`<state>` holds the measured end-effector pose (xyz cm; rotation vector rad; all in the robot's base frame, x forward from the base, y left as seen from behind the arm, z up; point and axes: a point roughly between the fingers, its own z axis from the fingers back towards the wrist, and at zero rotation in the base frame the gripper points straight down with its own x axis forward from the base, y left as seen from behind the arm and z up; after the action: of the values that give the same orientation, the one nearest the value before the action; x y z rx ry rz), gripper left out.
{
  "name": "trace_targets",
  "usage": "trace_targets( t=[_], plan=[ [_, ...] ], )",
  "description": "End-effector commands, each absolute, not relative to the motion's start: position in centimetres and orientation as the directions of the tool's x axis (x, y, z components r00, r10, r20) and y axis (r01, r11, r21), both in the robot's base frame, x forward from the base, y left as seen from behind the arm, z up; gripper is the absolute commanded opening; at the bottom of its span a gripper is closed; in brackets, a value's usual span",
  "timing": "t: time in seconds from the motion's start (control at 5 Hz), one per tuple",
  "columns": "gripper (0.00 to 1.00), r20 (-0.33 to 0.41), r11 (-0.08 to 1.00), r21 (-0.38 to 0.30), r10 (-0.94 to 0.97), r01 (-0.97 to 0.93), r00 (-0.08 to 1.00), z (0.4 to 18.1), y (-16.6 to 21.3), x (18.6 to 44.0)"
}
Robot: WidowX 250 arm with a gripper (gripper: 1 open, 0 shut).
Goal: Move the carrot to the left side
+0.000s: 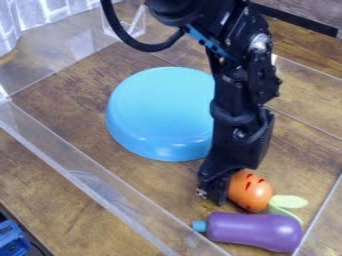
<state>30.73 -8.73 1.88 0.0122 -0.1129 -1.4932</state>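
A dark wooden tabletop [80,95] fills the view, fenced by low clear plastic walls [80,165] that form a shallow pen around the work area. The largest thing inside it is the black robot arm [241,70], which reaches in from the top and points straight down toward the lower right part of the pen. Next in size is the blue bowl [154,115], lying upside down near the middle, just left of the arm. Below and to the right of it, along the near wall, lies the purple toy eggplant [254,230] with its teal stem pointing left. Smallest is the carrot [250,190], orange and glossy, its light green leafy top trailing off to the right; it sits just above the eggplant, on the right side of the pen.

The gripper [221,185] is down at table level with its jaws parted around the carrot's left end; whether the carrot is truly pinched or only touched the view does not show.

By my reading the task is barely begun: the grasp looks made or nearly so, but the lift, the carry past the bowl and the release on the left all remain.
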Motion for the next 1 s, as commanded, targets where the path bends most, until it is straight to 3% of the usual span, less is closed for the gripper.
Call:
trace_targets(
  t=[0.0, 0.6, 0.8],
  plan=[
    [0.0, 0.078, 0.012, 0.086, -0.997, 0.996, 0.005, 2.3, -10.8, 30.3],
    [0.0, 0.063, 0.024, 0.08, -0.998, 0.996, 0.019, 2.2, -11.7, 31.1],
    [0.0, 0.054, 0.098, 0.076, -0.994, 0.992, 0.095, 2.7, -11.6, 31.1]
  ],
)
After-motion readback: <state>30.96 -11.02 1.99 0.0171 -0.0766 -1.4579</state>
